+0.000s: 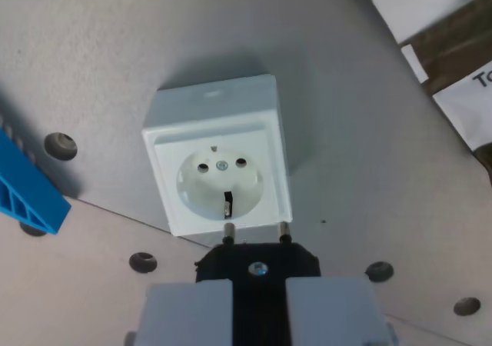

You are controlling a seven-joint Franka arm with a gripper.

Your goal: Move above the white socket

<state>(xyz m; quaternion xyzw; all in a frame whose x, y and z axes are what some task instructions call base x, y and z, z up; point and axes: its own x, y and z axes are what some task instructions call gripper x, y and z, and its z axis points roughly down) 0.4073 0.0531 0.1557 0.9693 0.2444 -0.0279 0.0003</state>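
Note:
A white square socket (219,155) sits on the grey plate in the middle of the wrist view, its round recess with two holes facing the camera. My gripper (259,288) is at the bottom edge, its two grey fingers (188,311) shut on a black plug (257,263). The plug's two metal pins (228,231) point up the picture and end right at the socket's lower edge. The plug sits just below and slightly to the wrist view's right of the socket's recess.
A blue plastic piece (27,192) lies at the wrist view's left edge. Several round holes (61,145) dot the grey plate (369,131). White paper labels (469,104) lie on a brown surface at the upper right.

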